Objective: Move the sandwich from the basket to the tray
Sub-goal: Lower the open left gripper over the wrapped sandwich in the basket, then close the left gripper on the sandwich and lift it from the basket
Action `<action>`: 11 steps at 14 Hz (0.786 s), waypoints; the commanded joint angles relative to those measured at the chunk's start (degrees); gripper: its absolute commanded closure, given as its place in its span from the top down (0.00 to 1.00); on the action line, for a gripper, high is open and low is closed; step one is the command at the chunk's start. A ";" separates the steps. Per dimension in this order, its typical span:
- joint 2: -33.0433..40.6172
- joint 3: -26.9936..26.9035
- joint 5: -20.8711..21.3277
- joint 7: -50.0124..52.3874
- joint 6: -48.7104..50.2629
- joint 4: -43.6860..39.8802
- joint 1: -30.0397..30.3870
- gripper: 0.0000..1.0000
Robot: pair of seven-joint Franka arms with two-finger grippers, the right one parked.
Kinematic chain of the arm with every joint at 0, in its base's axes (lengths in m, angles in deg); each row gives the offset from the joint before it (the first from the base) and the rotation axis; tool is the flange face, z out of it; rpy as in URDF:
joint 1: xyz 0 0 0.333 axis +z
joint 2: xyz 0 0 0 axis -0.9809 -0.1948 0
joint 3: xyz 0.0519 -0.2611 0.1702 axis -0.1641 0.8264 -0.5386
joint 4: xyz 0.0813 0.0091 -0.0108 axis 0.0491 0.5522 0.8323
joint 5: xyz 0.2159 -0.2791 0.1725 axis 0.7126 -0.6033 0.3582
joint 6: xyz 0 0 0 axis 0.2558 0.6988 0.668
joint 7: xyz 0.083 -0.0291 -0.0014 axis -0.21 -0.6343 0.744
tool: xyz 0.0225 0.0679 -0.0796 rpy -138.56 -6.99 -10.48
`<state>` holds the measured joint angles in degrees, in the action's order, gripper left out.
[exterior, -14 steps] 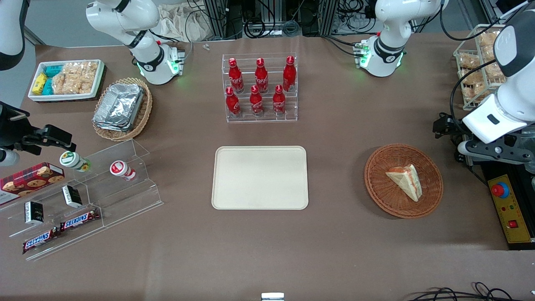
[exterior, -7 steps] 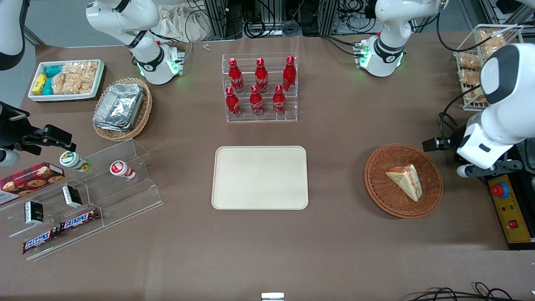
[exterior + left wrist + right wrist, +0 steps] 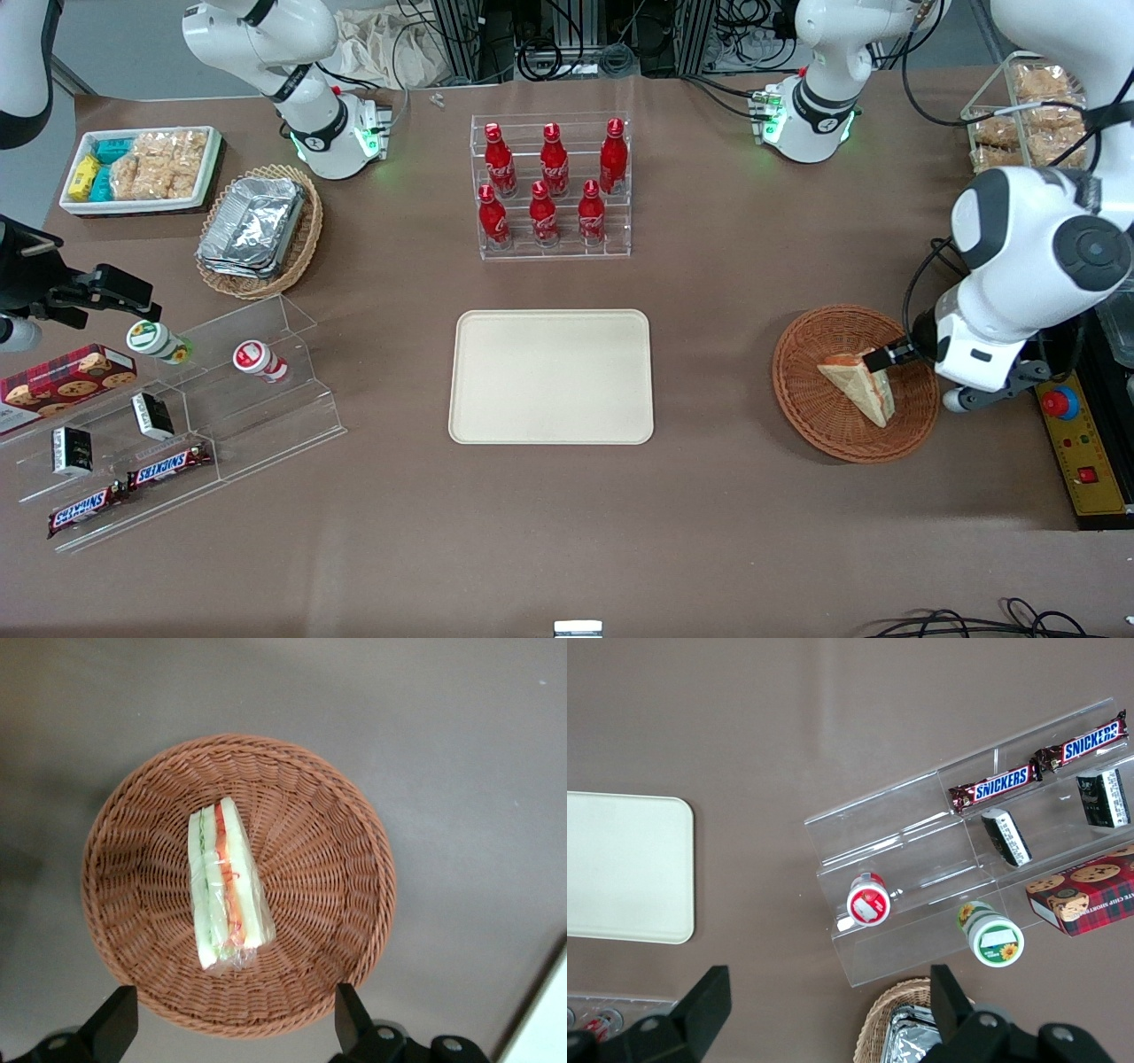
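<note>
so the sandwich is sitting in the round brown wicker basket, wrapped in clear film, filling edge facing up. The pincer hangs above the basket with its fingers spread wide, gripping nothing. The cream tray lies on the desk, well apart from the basket
</note>
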<state>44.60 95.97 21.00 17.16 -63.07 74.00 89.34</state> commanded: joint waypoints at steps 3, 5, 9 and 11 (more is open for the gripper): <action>-4.68 0.19 8.74 9.68 -3.63 0.77 -0.11 1.00; -5.39 0.19 9.38 11.01 -7.66 3.39 -0.03 1.00; -7.06 0.19 9.38 15.14 -10.41 4.02 0.15 1.00; -7.23 0.19 9.38 15.49 -10.67 4.46 0.15 1.00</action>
<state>36.89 95.98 28.67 30.26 -72.06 77.11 89.32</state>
